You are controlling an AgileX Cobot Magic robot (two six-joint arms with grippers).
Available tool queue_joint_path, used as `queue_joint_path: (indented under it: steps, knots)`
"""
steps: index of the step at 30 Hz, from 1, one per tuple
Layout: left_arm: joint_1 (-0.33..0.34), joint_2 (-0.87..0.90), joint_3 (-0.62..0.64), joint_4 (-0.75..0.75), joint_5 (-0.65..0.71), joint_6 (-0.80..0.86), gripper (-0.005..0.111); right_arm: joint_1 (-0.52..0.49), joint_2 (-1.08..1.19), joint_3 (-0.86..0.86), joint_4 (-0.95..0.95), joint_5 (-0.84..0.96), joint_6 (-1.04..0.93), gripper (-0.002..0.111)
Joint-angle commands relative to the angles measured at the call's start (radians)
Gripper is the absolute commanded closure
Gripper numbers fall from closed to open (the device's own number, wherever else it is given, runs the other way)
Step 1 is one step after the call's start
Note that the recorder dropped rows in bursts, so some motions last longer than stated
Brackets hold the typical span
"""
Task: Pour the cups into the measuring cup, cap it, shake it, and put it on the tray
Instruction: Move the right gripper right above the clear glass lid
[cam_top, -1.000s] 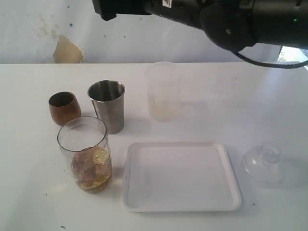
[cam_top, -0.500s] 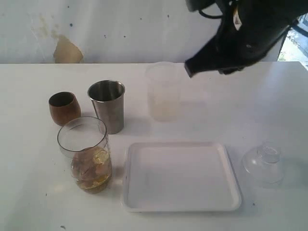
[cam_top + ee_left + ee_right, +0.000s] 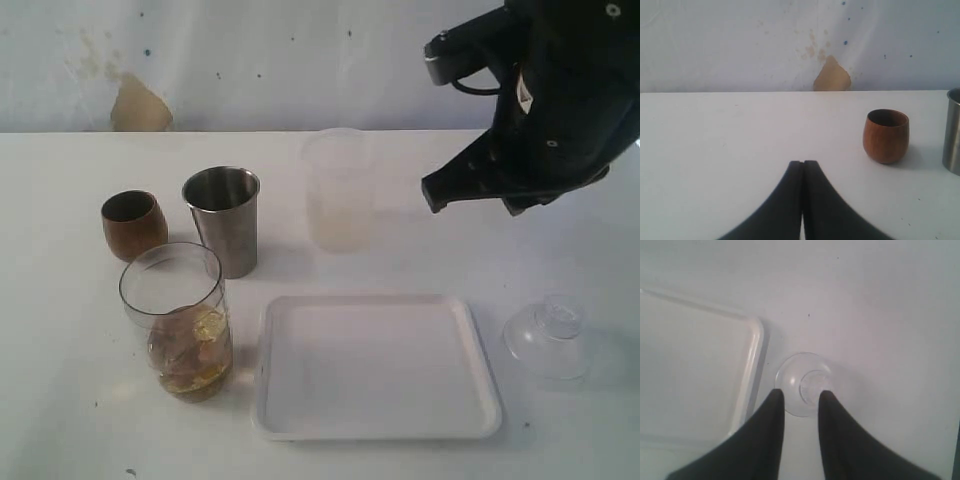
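Bright, soft, even light overall; tabletop nearly blown out, low contrast; shadows faint & fuzzy, e.g. beside the steel tumbler; frosted cup barely separates from the white; right arm a near-black mass w/ little detail, edges smeared; right wrist view greyer, dimmer, soft; left gripper & right gripper out of focus close to lens; grainy throughout.

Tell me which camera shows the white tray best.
The exterior view. There the whole white tray is in frame, with all four rounded corners and the raised rim visible and nothing in front of it. The right wrist view catches only one end, with two corners and part of the rim. The left wrist view does not show it at all.
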Motion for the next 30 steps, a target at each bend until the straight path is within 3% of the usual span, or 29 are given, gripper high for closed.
queue_joint_path:
  steps: [1,3,9,16,23,30]
  knots:
    - [-0.006,-0.006,0.004,0.004,-0.013,0.0,0.107,-0.008,-0.007,0.03,0.055,0.004,-0.073,0.085]
    - [-0.006,-0.006,0.004,0.004,-0.013,0.0,0.107,-0.019,-0.009,0.071,0.085,0.004,-0.138,0.085]
    - [-0.006,-0.006,0.004,0.004,-0.013,0.0,0.107,-0.176,-0.007,0.11,0.069,0.004,-0.191,0.082]
    - [-0.006,-0.006,0.004,0.004,-0.013,0.0,0.107,-0.309,0.02,0.121,0.193,0.004,-0.31,0.052]
    - [-0.006,-0.006,0.004,0.004,-0.013,0.0,0.107,-0.349,0.104,0.194,0.216,-0.003,-0.321,0.051]
    - [-0.006,-0.006,0.004,0.004,-0.013,0.0,0.107,-0.351,0.11,0.217,0.329,-0.181,-0.41,0.051]
